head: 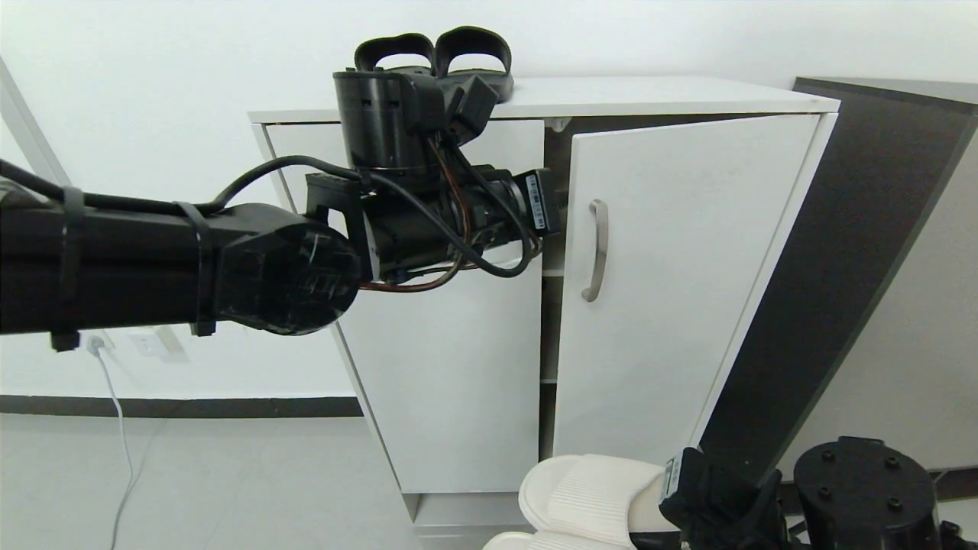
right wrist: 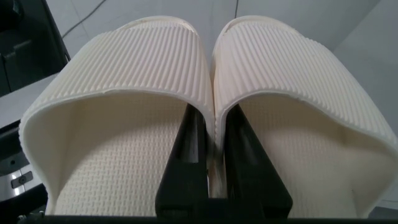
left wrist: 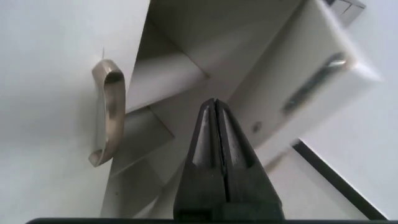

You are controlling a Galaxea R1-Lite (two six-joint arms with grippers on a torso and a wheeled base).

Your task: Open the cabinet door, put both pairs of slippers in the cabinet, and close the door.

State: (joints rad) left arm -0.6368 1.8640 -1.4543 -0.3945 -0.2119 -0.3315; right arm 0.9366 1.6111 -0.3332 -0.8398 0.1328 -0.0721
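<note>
Left arm [head: 153, 260] level before the white two-door cabinet [head: 451, 382] (right door [head: 672, 290] ajar), left gripper [left wrist: 215, 106] fingers pressed together; right gripper [right wrist: 213, 118], low, pinches cream ribbed foam slippers [right wrist: 155, 81].

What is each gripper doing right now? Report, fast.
Left gripper: shut, holding nothing.
Right gripper: shut on the white slippers, pinching their inner sides together.

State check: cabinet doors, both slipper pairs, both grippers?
right cabinet door: ajar
left cabinet door: looks shut
black slippers: on the cabinet top, not stowed
white slippers: pinched together in the right gripper, not stowed
left gripper: shut, empty, at the gap between the doors
right gripper: shut on the white slippers
</note>
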